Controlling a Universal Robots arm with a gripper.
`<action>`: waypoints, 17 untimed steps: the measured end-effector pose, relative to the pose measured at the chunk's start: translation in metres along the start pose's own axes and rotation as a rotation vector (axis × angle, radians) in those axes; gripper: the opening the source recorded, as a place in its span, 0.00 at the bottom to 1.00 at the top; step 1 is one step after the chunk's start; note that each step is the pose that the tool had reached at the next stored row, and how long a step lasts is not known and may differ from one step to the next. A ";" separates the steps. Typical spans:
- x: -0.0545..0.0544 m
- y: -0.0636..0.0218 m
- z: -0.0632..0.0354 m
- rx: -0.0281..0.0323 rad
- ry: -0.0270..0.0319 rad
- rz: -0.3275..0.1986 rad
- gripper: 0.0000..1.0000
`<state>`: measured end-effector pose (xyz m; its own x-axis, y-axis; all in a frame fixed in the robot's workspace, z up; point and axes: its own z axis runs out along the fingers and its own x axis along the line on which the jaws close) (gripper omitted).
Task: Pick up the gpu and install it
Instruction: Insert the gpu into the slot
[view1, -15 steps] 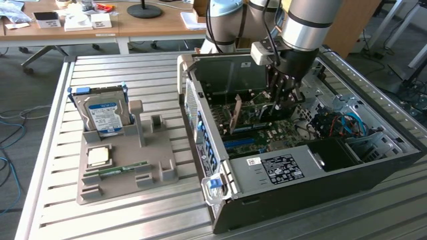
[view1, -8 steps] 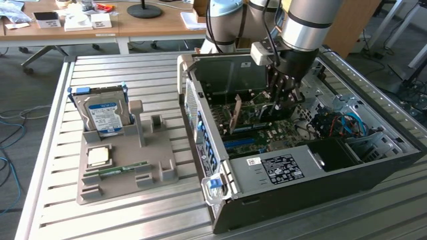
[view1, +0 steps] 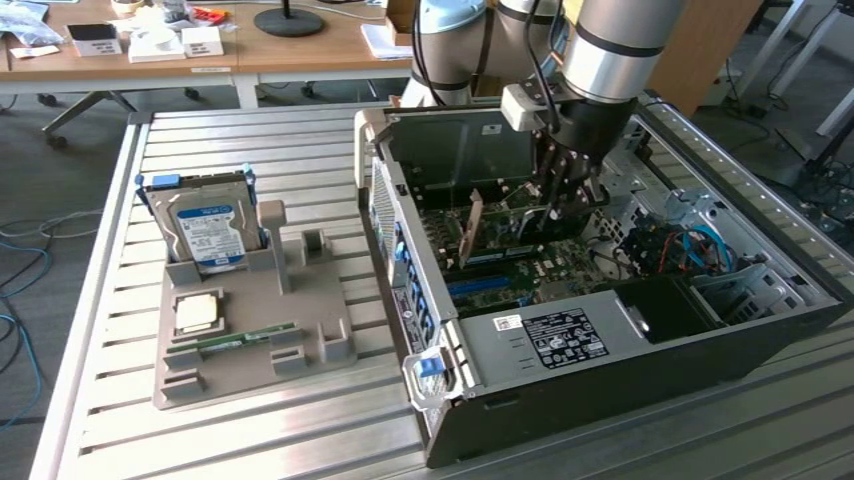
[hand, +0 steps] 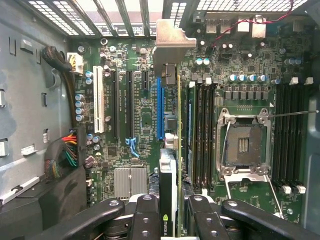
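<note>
gripper pinching gpu upright inside pc case, just beside blue slot; pickup done, can't tell if seated.

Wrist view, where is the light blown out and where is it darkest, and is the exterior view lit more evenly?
Wrist view: daylight through the vent grille washes out white, the silver bracket of the gpu catches light, the cable corner is in deep shadow. Exterior view: evenly lit slatted table, with the case interior shaded beneath the arm.
</note>
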<state>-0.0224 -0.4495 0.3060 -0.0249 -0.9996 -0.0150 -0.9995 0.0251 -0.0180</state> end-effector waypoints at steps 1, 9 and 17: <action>0.000 0.0000 0.0004 0.0000 -0.0001 0.000 0.27; 0.000 0.0000 0.0026 0.0000 0.0000 0.000 0.27; 0.000 0.0001 0.0071 0.0000 0.0000 0.000 0.27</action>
<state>-0.0223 -0.4494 0.2988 -0.0248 -0.9996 -0.0150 -0.9995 0.0251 -0.0180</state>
